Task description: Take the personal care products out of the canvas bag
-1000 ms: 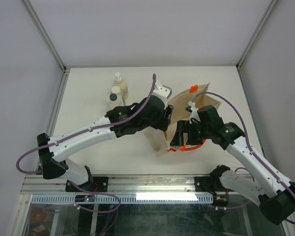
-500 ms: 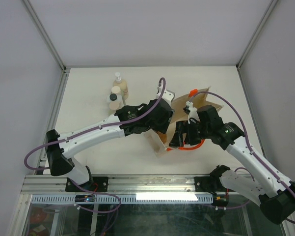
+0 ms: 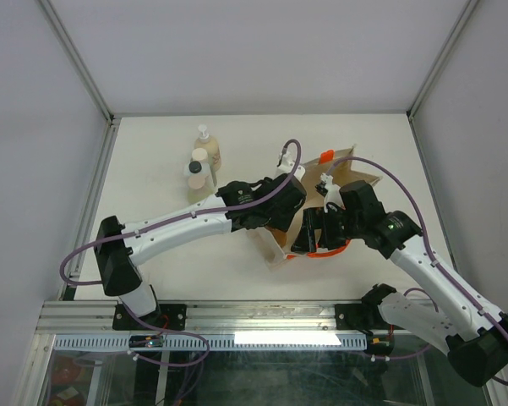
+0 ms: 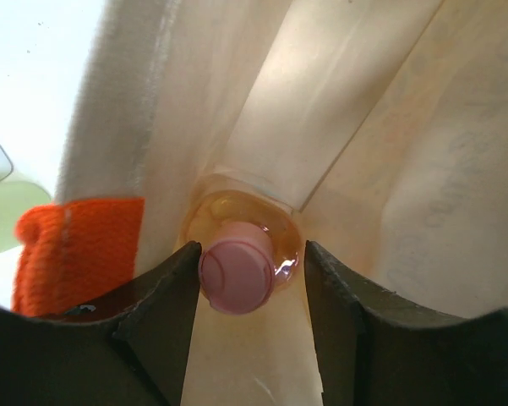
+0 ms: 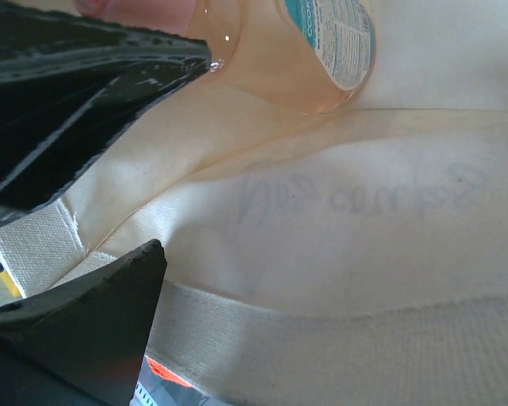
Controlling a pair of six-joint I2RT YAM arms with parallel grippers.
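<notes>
The left gripper [image 4: 250, 250] is down inside the canvas bag [image 4: 389, 169]. Its dark fingers [image 4: 165, 330] are spread to either side of the pink cap of the pink-orange bottle [image 4: 237, 272]. One finger is right against the cap and the other stands just off it, so nothing is clamped. The bottle lies deep in a fold of the cloth (from the right wrist, a teal-printed label [image 5: 338, 34] shows on it). An orange strap [image 4: 76, 249] sits just beside the fingers. The right gripper [image 3: 310, 233] is at the bag's near rim; I can't tell whether it pinches the cloth. Out on the table [image 3: 363, 144], apart from the bag, the pump bottle [image 3: 208, 150], cream-capped bottle [image 3: 200, 158] and dark-capped bottle [image 3: 194, 173] stand clustered.
</notes>
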